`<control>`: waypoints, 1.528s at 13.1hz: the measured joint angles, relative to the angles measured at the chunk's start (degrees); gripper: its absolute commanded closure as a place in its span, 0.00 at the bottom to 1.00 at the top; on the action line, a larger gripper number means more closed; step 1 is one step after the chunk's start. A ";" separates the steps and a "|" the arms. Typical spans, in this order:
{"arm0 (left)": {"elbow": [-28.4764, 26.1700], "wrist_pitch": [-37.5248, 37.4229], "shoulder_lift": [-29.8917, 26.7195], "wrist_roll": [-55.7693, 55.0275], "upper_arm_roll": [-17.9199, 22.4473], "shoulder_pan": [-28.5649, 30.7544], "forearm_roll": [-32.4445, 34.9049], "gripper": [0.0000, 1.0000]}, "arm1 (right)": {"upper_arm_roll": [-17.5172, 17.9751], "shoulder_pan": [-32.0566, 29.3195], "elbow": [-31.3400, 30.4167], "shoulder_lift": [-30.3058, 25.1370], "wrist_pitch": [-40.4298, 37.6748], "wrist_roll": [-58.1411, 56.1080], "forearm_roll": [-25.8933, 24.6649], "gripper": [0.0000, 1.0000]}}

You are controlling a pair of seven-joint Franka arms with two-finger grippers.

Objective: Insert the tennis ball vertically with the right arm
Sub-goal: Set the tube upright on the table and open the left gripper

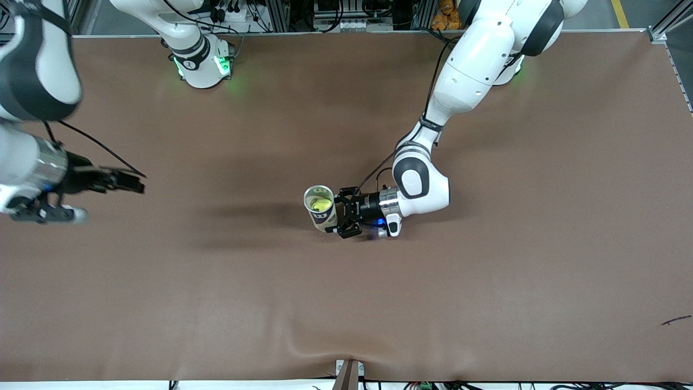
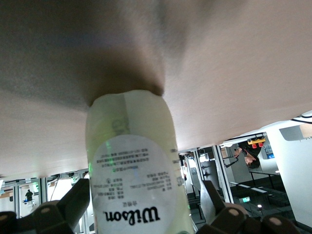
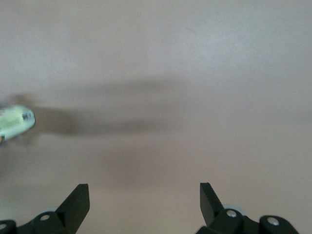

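Yellow-green, the tennis ball (image 1: 318, 204) already sits inside the upright Wilson can (image 1: 321, 208) at centre frame, so insertion looks done. The left gripper (image 1: 346, 213) is open around that can. At the left edge, the right gripper (image 1: 86, 189) hangs open and empty over the brown table (image 1: 487, 271).

Brown matte table (image 1: 487, 281) fills the front view, its covering slightly wrinkled near the 6 o'clock edge. Soft shadows cross its middle. Aluminium framing and cables (image 1: 325, 13) line the 12 o'clock edge; grey floor with a yellow stripe (image 1: 620, 13) shows at 1 o'clock. The left wrist view shows a lit hall with glazed partitions (image 2: 214, 165).
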 measured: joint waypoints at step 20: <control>0.16 -21.86 -8.86 -19.57 0.12 18.15 37.93 0.00 | 0.08 -3.37 5.79 -11.39 -13.47 3.27 -4.64 0.00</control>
